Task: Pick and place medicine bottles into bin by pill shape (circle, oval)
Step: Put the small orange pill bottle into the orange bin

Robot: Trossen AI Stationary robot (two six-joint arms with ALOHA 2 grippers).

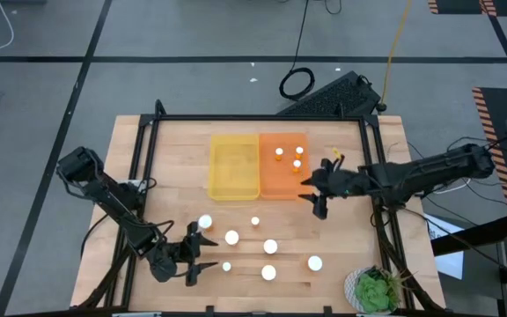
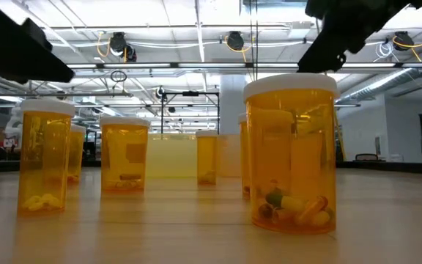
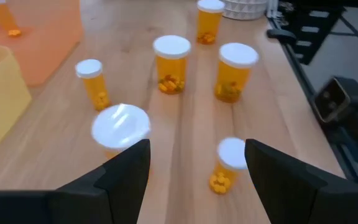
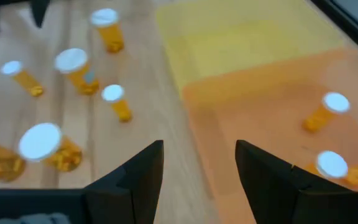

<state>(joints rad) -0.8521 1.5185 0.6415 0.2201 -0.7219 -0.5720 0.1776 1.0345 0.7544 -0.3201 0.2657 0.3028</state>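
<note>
Left gripper (image 3: 191,171) hovered, jaws spread, over small amber plastic medicine bottles (image 3: 171,64); light, rigid, slick, best pinched mid-body; right gripper (image 4: 197,171), likewise spread, waited by the translucent orange plastic bin (image 4: 266,106).

Glossy clear amber plastic bottles (image 2: 291,158) with matt white caps (image 3: 172,45) stand on smooth pale wood table (image 1: 174,167).

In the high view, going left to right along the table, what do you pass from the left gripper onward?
Left gripper → yellow bin → orange bin → right gripper → green plant.
</note>
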